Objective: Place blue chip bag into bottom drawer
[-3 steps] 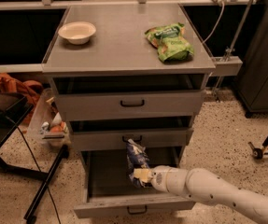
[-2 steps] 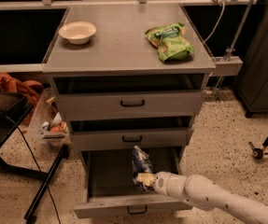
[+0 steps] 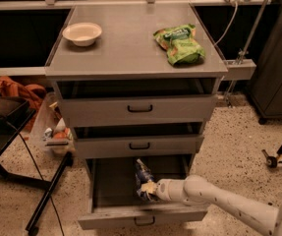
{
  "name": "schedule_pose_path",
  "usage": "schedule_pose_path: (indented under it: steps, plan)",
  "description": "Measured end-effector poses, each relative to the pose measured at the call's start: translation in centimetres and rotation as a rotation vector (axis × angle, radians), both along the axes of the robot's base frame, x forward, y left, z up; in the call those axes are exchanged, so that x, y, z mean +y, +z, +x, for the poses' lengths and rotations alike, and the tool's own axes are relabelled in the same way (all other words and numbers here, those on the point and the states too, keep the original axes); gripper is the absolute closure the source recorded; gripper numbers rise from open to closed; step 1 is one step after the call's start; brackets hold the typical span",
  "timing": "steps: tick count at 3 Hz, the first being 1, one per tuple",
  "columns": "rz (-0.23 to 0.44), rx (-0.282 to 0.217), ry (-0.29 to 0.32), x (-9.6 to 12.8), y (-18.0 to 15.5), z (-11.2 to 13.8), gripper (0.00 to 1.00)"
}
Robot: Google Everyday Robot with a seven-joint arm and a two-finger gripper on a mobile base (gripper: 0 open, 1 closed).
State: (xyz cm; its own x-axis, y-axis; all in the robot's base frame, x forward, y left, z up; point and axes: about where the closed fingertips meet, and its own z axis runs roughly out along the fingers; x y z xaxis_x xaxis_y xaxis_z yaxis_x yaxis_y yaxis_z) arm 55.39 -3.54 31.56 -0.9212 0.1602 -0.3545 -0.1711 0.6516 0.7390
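Note:
The blue chip bag [image 3: 143, 177] is dark navy with white print and stands upright inside the open bottom drawer [image 3: 143, 218], the lowest of three grey drawers, pulled out towards the camera. My gripper [image 3: 149, 189] reaches in from the right on a white arm and is shut on the lower part of the bag, holding it just above or on the drawer floor.
A bright green chip bag [image 3: 181, 45] and a white bowl [image 3: 82, 33] sit on the cabinet top [image 3: 130, 48]. The two upper drawers [image 3: 139, 109] stand slightly open. A black stand [image 3: 13, 146] and clutter are at the left, a dark cabinet [image 3: 278, 58] at the right.
The camera view has not shifted. My gripper and the blue bag have sunk lower and deeper into the bottom drawer.

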Motion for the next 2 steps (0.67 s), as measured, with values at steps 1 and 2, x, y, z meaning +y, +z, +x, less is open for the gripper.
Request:
schedule_pose_path:
  steps: [1, 2]
  plan:
    - [-0.013, 0.072, 0.064, 1.1, -3.8, 1.5, 1.00]
    - [-0.023, 0.127, 0.127, 2.7, -7.3, 2.8, 1.00]
